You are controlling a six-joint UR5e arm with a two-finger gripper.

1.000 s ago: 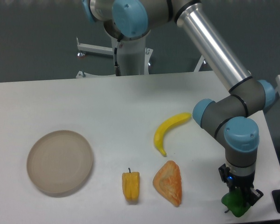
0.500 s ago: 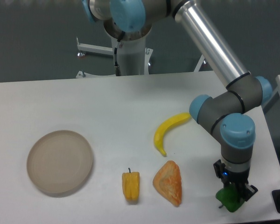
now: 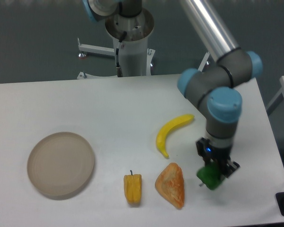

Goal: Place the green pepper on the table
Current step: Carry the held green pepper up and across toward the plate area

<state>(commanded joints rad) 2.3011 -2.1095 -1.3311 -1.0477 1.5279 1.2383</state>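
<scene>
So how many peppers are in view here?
2. The green pepper is held in the gripper, right of the bread piece. The yellow pepper lies on the table, left of the bread.

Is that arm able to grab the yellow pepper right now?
Probably not yet. The gripper is already closed on the green pepper, so it would have to put that down first. Otherwise the yellow pepper sits in the open, with nothing over it.

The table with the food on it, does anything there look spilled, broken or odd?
Nothing stands out. The banana, yellow pepper and pastry lie apart on the white table, the plate sits bare, and the hand holds the green pepper.
</scene>
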